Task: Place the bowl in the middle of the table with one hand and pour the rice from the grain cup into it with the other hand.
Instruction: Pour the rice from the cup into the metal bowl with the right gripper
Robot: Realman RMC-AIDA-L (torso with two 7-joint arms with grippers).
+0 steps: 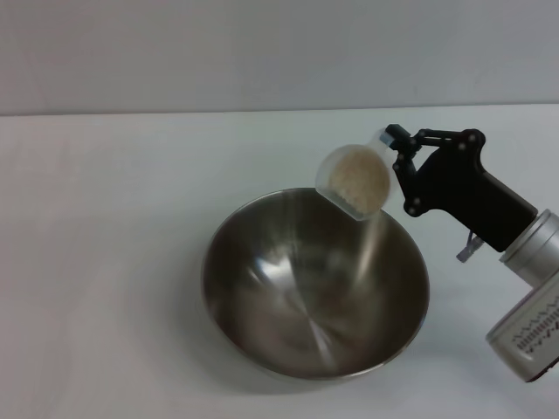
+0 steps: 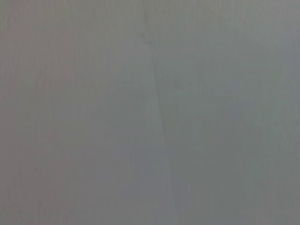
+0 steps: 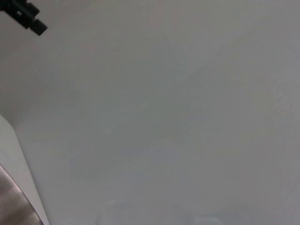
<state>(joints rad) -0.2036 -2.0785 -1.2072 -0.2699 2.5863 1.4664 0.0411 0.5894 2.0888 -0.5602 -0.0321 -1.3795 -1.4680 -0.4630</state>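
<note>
Bowl (image 1: 314, 284) sits mid-bench (image 1: 105, 262); right pincer (image 1: 395, 148) clamped on tipped grain cup (image 1: 354, 179) over its far rim, rice (image 1: 358, 177) not yet spilling — pour step, next needs more tilt.

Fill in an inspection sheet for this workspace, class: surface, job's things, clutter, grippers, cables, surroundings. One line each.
Surface: white table, smooth and flat.
Job's things: steel bowl stands on the table; grain cup is tipped on its side over the bowl's far right rim, mouth facing the camera; rice fills the cup, and none falls into the bowl yet.
Clutter: nothing seen.
Grippers: right gripper shut on the grain cup; left gripper not in view.
Cables: nothing seen.
Surroundings: pale grey wall behind the table.
</note>
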